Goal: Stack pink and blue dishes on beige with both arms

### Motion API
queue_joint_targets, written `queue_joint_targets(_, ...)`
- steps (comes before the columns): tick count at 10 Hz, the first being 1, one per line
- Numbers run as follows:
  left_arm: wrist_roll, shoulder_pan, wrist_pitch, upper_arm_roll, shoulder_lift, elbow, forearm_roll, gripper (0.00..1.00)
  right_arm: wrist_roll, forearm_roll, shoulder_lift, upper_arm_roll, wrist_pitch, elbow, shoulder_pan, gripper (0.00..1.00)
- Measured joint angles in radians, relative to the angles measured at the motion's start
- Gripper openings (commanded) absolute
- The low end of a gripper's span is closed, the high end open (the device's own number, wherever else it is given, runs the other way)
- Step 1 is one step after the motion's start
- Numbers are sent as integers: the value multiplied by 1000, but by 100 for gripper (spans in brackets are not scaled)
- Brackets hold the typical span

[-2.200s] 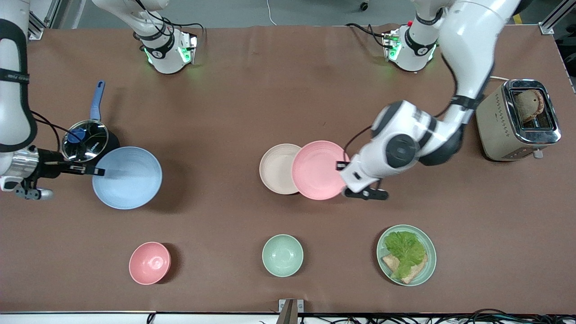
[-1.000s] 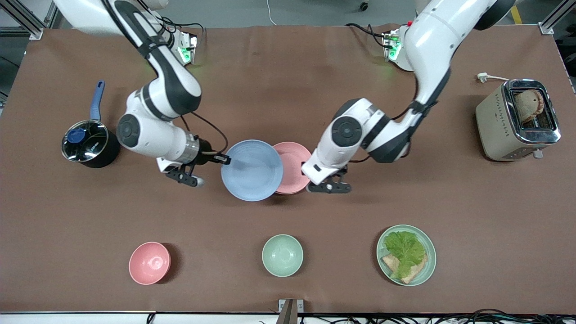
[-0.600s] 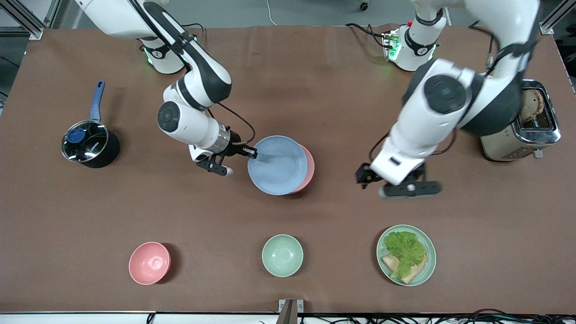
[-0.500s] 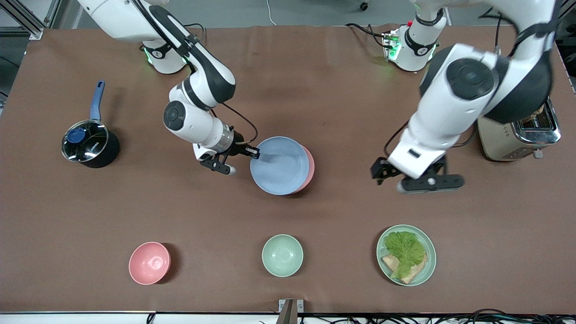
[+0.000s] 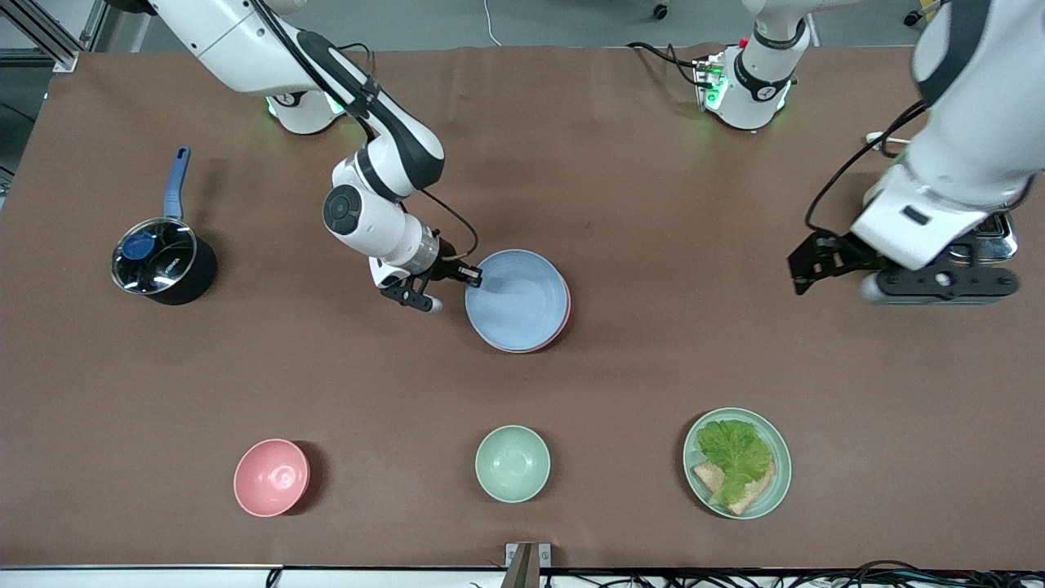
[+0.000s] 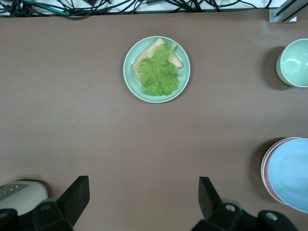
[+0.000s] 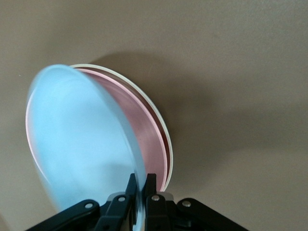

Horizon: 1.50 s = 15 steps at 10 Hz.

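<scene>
The pale blue plate (image 5: pixel 517 300) lies over the pink plate (image 5: pixel 564 317) mid-table, so only a pink crescent shows. My right gripper (image 5: pixel 473 278) is shut on the blue plate's rim at the edge toward the right arm's end. In the right wrist view the blue plate (image 7: pixel 77 139) tilts above the pink plate (image 7: pixel 142 137), which rests on the beige plate (image 7: pixel 126 82); the right gripper (image 7: pixel 141 185) pinches the blue rim. The beige plate is hidden in the front view. My left gripper (image 5: pixel 806 268) hangs open and empty over the table by the toaster; the left gripper (image 6: pixel 143 197) holds nothing.
A lidded pot (image 5: pixel 159 261) with a blue handle stands toward the right arm's end. Nearer the front camera sit a pink bowl (image 5: pixel 272 477), a green bowl (image 5: pixel 513 463) and a green plate with lettuce (image 5: pixel 737 462). The toaster (image 6: pixel 19 195) is mostly covered by the left arm.
The right gripper carried the blue plate across and over the pink plate, which now sits on the beige. The left gripper let go of the pink plate and drew back toward the toaster.
</scene>
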Motion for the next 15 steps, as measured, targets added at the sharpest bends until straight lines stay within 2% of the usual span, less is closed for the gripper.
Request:
queue_joint_targets(1, 18, 25, -18, 0, -10, 1, -16, 100, 0, 0, 9, 0, 4, 0, 3, 77)
queue_joint_targets(2, 21, 30, -25, 0, -15, 3, -19, 100, 0, 0, 15, 0, 8, 0, 3, 96)
queue_joint_targets(3, 22, 29, -28, -1, -21, 8, -19, 100, 0, 0, 11, -3, 15, 2, 2, 100)
queue_joint_targets(5, 22, 27, -36, -2, -37, 12, -19, 100, -1, -28, -67, -36, -39, 14, -21, 100)
queue_joint_targets(6, 22, 27, -39, -2, -42, 12, -19, 100, 0, -106, -150, -90, -155, 20, -37, 100)
queue_joint_targets(8, 42, 21, -39, 5, -55, 16, -19, 100, -5, -333, -345, -234, -445, 39, -80, 100)
queue_joint_targets(9, 74, -4, -46, 43, -73, 16, -19, 100, -56, -389, -430, -304, -535, 53, -98, 100)
queue_joint_targets(11, 134, -140, -116, 220, -114, 9, -25, 100, -306, -405, -528, -459, -736, 140, -110, 100)
queue_joint_targets(12, 141, -178, -139, 275, -133, -4, -45, 100, -401, -406, -539, -521, -827, 214, -114, 100)
queue_joint_targets(13, 153, -186, -155, 301, -154, -23, -68, 100, -477, -407, -537, -559, -914, 305, -129, 100)
queue_joint_targets(15, 179, -183, -176, 319, -178, -39, -79, 100, -561, -407, -537, -574, -1110, 494, -176, 100)
